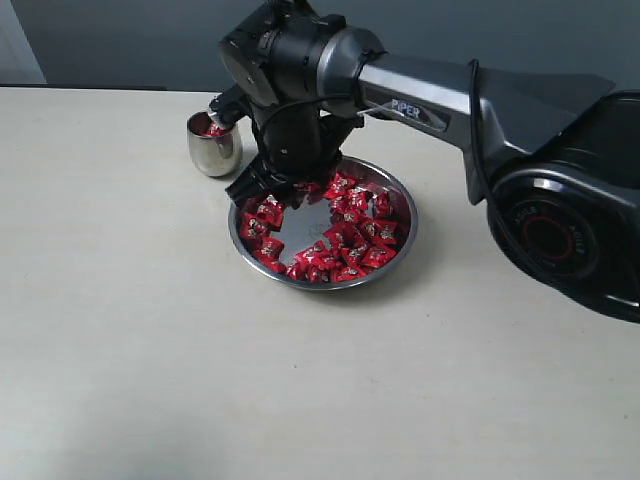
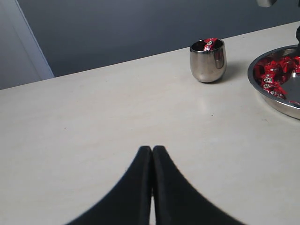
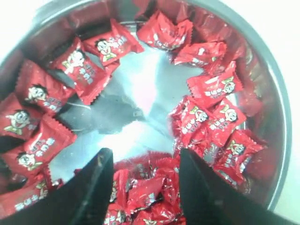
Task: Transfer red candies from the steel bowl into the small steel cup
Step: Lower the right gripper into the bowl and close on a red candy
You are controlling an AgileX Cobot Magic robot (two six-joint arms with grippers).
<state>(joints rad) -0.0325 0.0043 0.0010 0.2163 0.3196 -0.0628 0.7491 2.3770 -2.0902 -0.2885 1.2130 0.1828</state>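
Left tool [image 2: 152,152]: I see its jaws pressed together, empty, over bare table [image 2: 93,131].
Small steel cup [image 1: 214,143]: upright just left of the bowl, red candy showing inside.
Steel bowl [image 1: 330,286]: red candies [image 1: 350,235] ring its bare centre.
Right tool [image 3: 145,155]: jaws spread wide, empty, low over the candies.

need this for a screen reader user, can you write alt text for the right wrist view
The open black right pincer points down into a wide, shallow, shiny steel bowl. Small candies in crinkled red wrappers ring the bowl's bare centre, and some show between the pincer's spread fingers.
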